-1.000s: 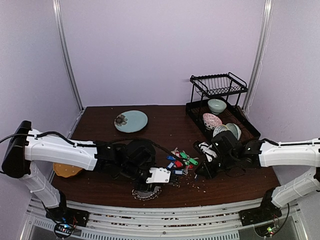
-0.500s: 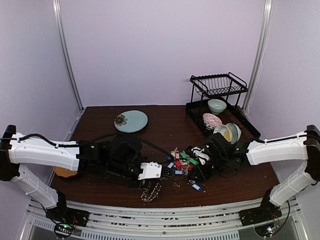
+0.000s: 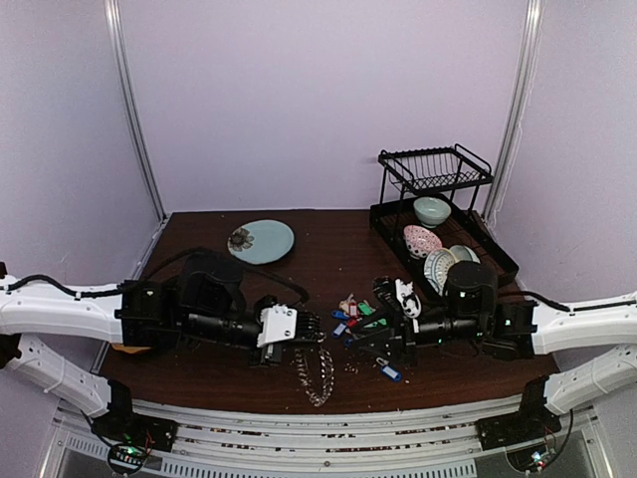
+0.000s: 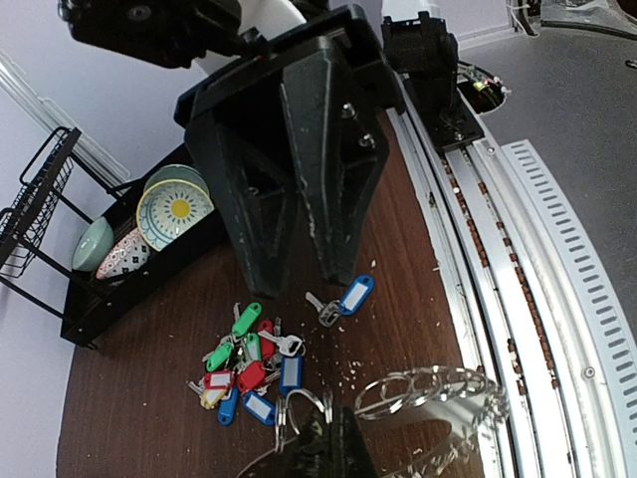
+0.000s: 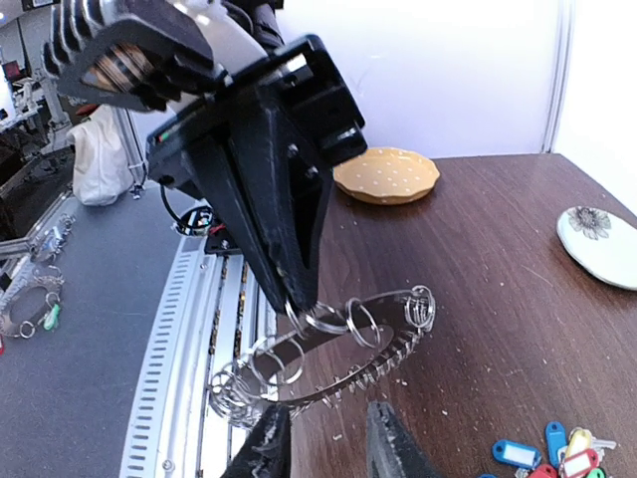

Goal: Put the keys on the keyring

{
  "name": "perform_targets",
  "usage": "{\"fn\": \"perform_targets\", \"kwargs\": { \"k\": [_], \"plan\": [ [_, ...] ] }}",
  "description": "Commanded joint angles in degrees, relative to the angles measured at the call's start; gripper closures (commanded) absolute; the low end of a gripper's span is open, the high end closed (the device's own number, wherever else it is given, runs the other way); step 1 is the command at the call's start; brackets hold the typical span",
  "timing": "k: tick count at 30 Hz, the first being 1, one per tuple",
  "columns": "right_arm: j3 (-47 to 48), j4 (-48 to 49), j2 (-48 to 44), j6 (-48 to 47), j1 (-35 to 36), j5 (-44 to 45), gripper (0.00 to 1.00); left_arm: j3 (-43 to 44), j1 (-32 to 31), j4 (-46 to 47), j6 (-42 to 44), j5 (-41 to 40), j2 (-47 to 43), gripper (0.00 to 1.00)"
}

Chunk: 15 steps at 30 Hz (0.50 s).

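The wall (image 3: pixel 318 100) is plain lilac, with soft, even light on it. A white pole (image 3: pixel 136 110) stands at 10 o'clock and a second pole (image 3: pixel 517 100) at 2 o'clock. The table (image 3: pixel 328 249) is of dark brown wood. At 6 o'clock a slotted metal rail (image 3: pixel 318 438) runs along its edge. The floor (image 4: pixel 587 119) is grey.

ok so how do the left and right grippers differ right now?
The left gripper is shut on the keyring, which dangles from it; the right gripper is open and holds nothing. The left gripper sits beside the loose keys; the right gripper hovers over them, near a lone blue-tagged key. Shared: both are low over the table, tips facing each other.
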Motion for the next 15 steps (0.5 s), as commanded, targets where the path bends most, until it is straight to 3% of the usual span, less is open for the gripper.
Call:
{"fn": "perform_targets", "kwargs": {
  "k": [1, 6, 15],
  "plan": [
    [3.81, 4.52, 0.86, -4.37, 0.40, -4.75, 0.75, 2.86, 0.33, 4.95, -1.95, 1.33, 0.62, 1.00],
    [5.02, 6.95, 2.12, -4.95, 0.77, -7.04, 0.85, 2.21, 0.33, 9.11, -4.73, -0.08, 1.05, 1.00],
    [4.26, 6.91, 3.93, -5.34, 0.81, -4.71, 0.86, 1.57, 0.28, 11.32, -5.19, -0.46, 1.04, 1.00]
  ]
}}
